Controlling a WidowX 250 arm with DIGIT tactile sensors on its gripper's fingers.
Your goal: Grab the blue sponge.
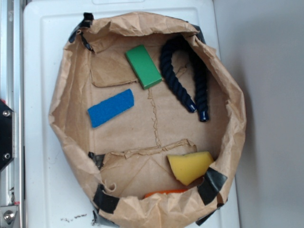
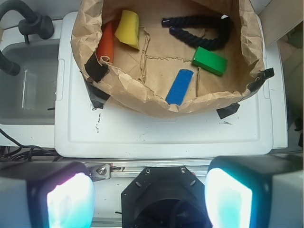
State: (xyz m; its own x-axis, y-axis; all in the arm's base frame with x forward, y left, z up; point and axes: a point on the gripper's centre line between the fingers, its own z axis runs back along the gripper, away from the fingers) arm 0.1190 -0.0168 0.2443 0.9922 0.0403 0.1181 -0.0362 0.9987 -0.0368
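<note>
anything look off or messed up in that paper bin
Nothing spilled. The crumpled brown paper bin is torn and patched with black tape, and an orange cylinder lies wedged against its wall, nearly hidden in the exterior view.

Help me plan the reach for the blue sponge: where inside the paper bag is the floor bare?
Bare floor lies between the blue sponge, dark rope and yellow sponge. It is crowded at the top, where the green block nearly meets the rope.

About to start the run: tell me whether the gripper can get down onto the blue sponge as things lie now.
Probably yes. The blue sponge lies flat on the paper bag's floor, apart from the green block and rope, nothing on top. The gripper is open, back outside the bag; its crumpled wall must be cleared.
</note>
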